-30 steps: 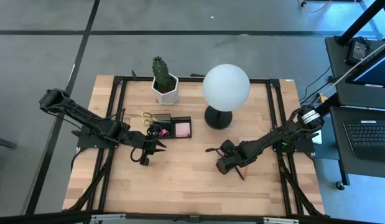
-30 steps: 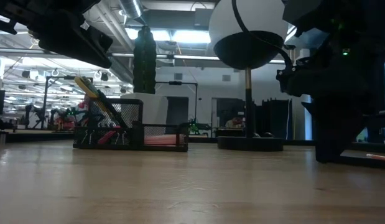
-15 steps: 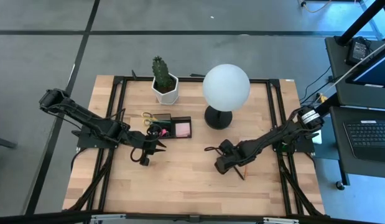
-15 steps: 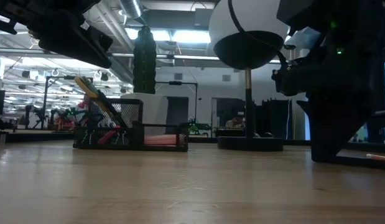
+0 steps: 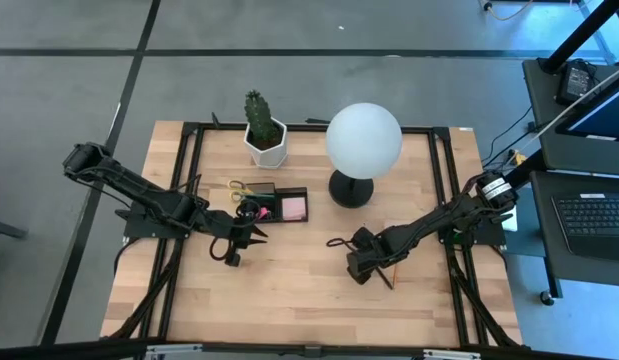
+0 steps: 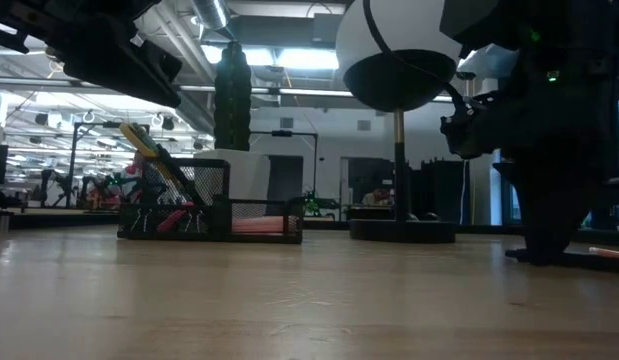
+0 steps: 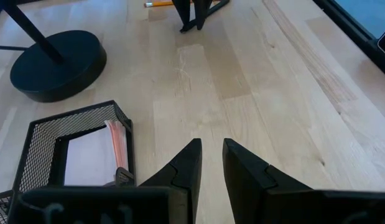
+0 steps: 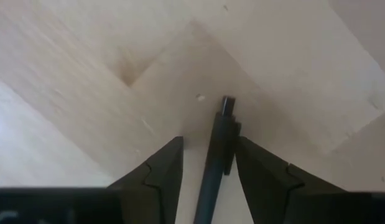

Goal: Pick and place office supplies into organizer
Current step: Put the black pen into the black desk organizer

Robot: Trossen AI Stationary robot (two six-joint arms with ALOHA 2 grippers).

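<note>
Black pen (image 8: pixel 218 143) first: it lies flat on the table (image 5: pixel 289 300), right of centre and well apart from the organizer (image 5: pixel 274 205). It sits in the gap between my right gripper (image 5: pixel 359 262)'s spread fingers (image 8: pixel 161 165), closer to one than the other, and not yet pinched as far as I can tell. Over the last second I have edged that claw a little toward the table's front edge and settled it low, so the pen now runs straight down the gap (the orange pencil (image 5: pixel 389 275) waits just beside me). I judge the approach finished; closing comes next. My left gripper (image 7: pixel 208 158) hovers beside the organizer with only a narrow slit between its fingers, holding nothing.
</note>
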